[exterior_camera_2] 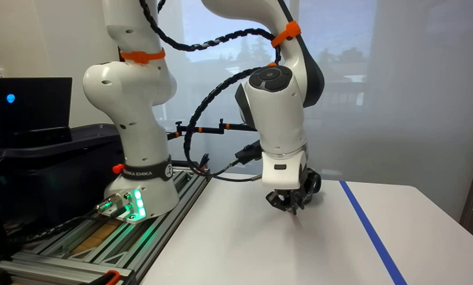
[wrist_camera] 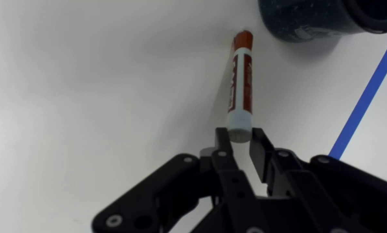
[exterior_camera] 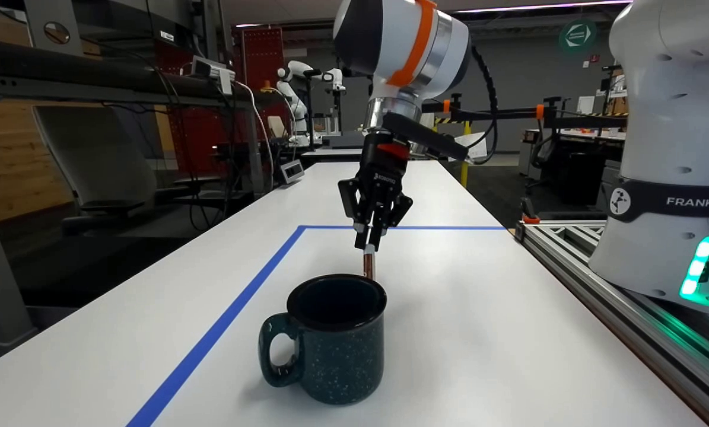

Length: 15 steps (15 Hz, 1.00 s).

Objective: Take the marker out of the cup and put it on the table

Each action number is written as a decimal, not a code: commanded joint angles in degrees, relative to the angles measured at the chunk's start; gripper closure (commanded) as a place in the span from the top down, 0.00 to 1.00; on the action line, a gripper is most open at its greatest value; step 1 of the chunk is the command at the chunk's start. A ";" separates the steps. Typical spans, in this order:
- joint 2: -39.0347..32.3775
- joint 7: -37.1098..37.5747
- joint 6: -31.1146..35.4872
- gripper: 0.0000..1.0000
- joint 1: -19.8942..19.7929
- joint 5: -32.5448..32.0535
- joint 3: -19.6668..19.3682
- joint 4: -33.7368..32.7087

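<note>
The marker [wrist_camera: 242, 84] is outside the cup [exterior_camera: 339, 356], just beside its wall and apart from it, reddish end down, pale end up; the gripper [wrist_camera: 240, 136] pinches that pale end, a finger at each side, probably so that the barrel below is free to reach the table [exterior_camera: 479, 332] ahead of the fingertips; whether the reddish end touches down beside the cup, I cannot tell; the cup itself stands upright, its handle [exterior_camera: 265, 350] on a different side from the marker and so unlikely to snag it; the blue tape line [exterior_camera: 229, 314] runs past the cup's handle side, perhaps to bound the working area; laying the marker flat near the cup seems the step that remains, and so short a hold could let it swing.
</note>
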<state>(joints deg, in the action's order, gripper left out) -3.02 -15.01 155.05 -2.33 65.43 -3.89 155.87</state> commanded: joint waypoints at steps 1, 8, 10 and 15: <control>-3.69 1.02 -0.02 0.06 -0.53 0.41 -0.52 -1.67; -9.39 3.14 -0.41 0.47 -0.08 -1.93 -0.60 -5.49; -8.76 3.85 -0.94 0.55 0.41 -3.39 -0.35 -5.70; -0.49 15.52 0.74 0.92 7.00 -23.89 -0.31 -0.47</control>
<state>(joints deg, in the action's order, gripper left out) -10.07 -7.37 155.00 -0.75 52.79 -3.14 150.86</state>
